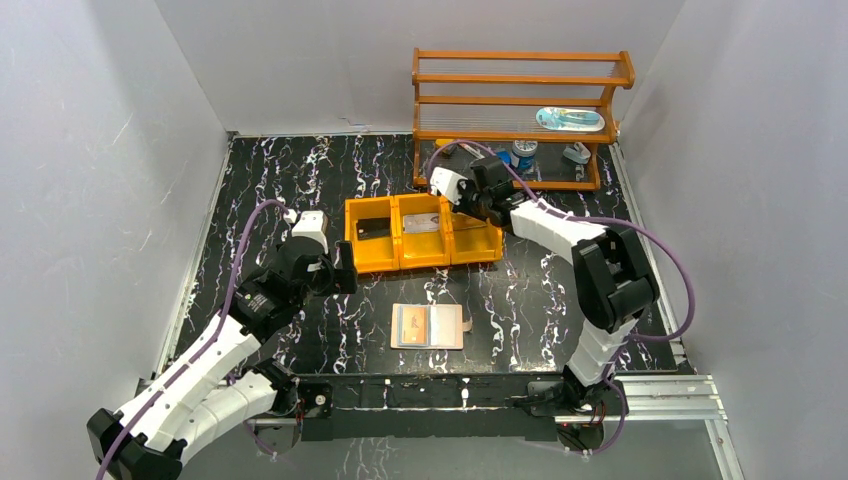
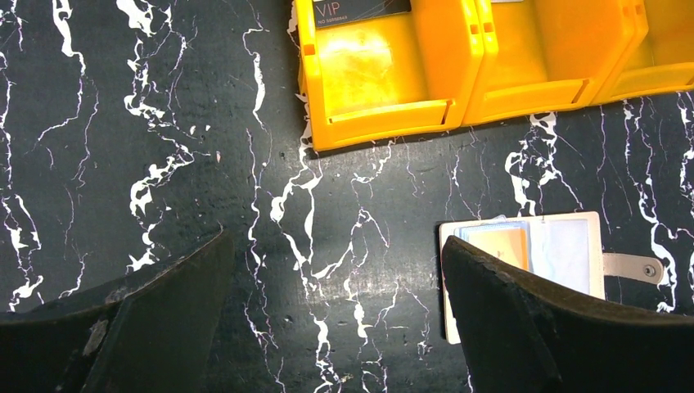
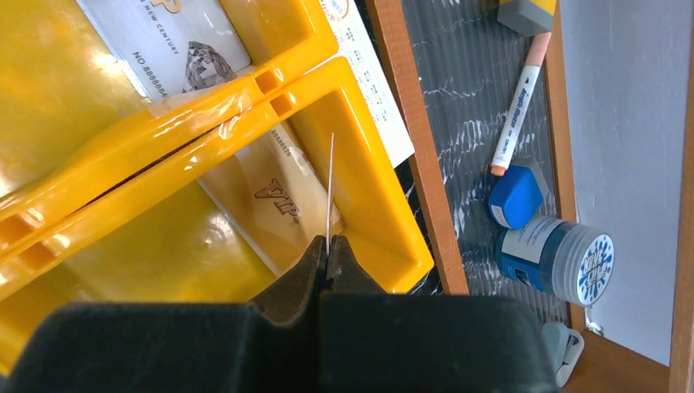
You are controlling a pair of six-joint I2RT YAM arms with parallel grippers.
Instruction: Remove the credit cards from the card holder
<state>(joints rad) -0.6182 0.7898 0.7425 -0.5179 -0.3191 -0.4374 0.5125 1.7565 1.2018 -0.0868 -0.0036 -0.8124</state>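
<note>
The card holder (image 1: pixel 446 326) lies open near the table's front middle, an orange-tan card (image 1: pixel 414 324) in its left panel; both show in the left wrist view, holder (image 2: pixel 566 254) and card (image 2: pixel 501 243). My left gripper (image 1: pixel 340 278) is open and empty, hovering left of the holder (image 2: pixel 335 246). My right gripper (image 1: pixel 462 212) is shut on a thin credit card seen edge-on (image 3: pixel 330 188), over the right compartment of the orange tray (image 1: pixel 470 256). Another card (image 3: pixel 270 196) lies in that compartment.
The orange tray (image 3: pixel 360 164) also holds a grey card (image 1: pixel 421 222) in the middle compartment and a dark card (image 1: pixel 375 229) in the left one. A wooden rack (image 1: pixel 520 100) stands behind it with a marker (image 3: pixel 515 106), a blue jar (image 3: pixel 556 258) and small items.
</note>
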